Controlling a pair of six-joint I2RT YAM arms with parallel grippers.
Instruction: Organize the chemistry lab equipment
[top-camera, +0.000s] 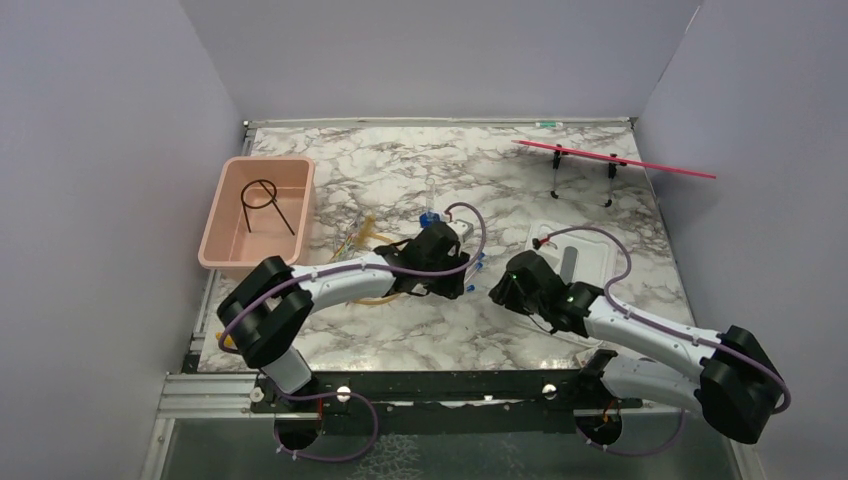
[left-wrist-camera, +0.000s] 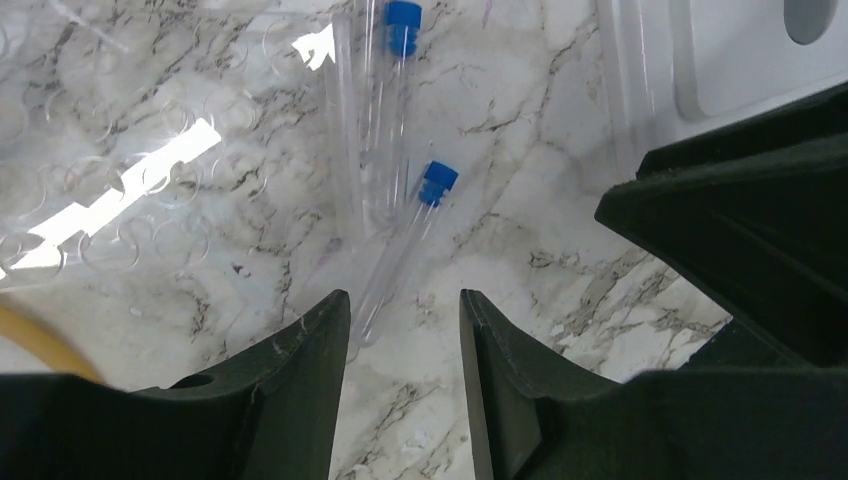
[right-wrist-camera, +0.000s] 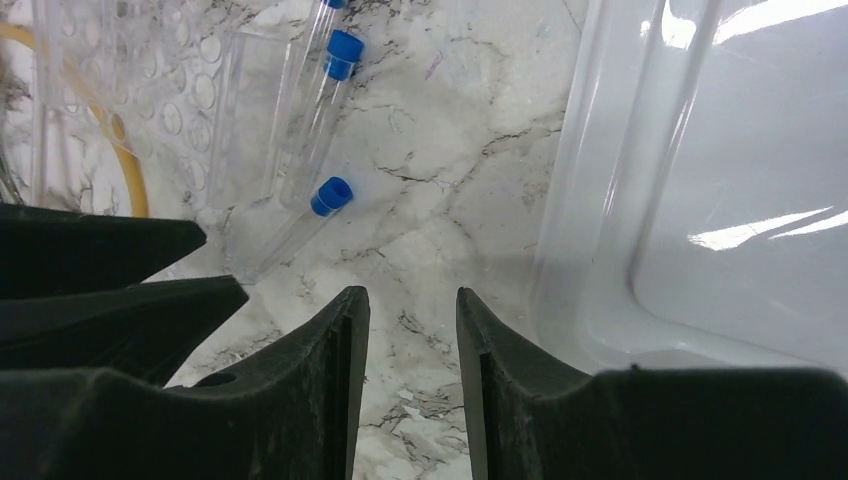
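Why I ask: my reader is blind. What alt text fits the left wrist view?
The open left end effector is poised over a marble table, the near end of a clear blue-capped tube reaching the gap between its fingers. Two more tubes lie beyond, one blue-capped; a white lid is at upper right.

The table (top-camera: 400, 170) is white marble-patterned with grey veins. The left wall (top-camera: 90, 200), back wall (top-camera: 440, 50) and right wall (top-camera: 760, 100), plain pale lavender, enclose it. A black rail (top-camera: 440, 385) runs along the near edge. Lighting is even, shadows soft.
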